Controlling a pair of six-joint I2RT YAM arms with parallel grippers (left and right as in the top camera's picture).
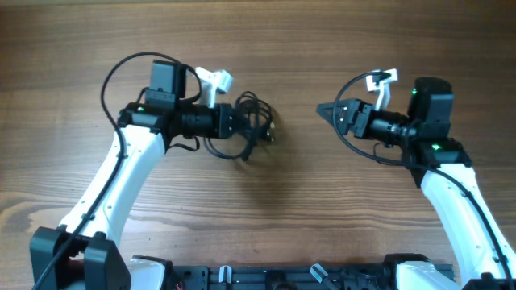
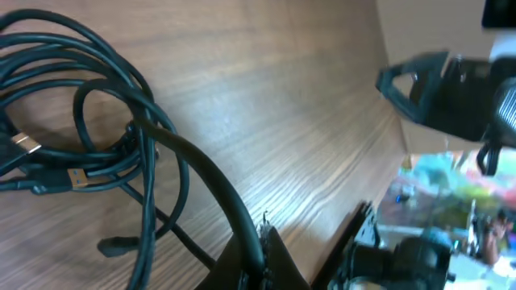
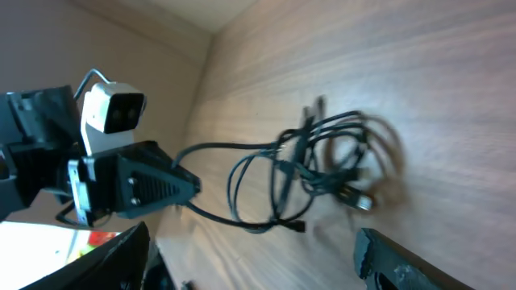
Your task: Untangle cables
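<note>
The cables are hanging in one bunch over the table, left of the middle, with several loops crossing each other and two gold-tipped plugs sitting inside the bunch. The left gripper is pinching one strand between closed jaws, and this strand is running from its tip into the bunch. The right gripper is standing well apart on the other side, pointing at the bunch. Its jaws are spread wide and are carrying nothing.

In my judgement the step in hand is the second grasp: the right gripper is looking for a strand of its own, so that both arms can pull the knot apart. To do it well, it should be going for a loop on the outer edge, not the strand that the left one is holding, and not a place where cords are crossing. A plug end is also a good choice, because it can be drawn out through the loops. The pull should be slow and sideways, since a fast one is risking to tighten the knot
</note>
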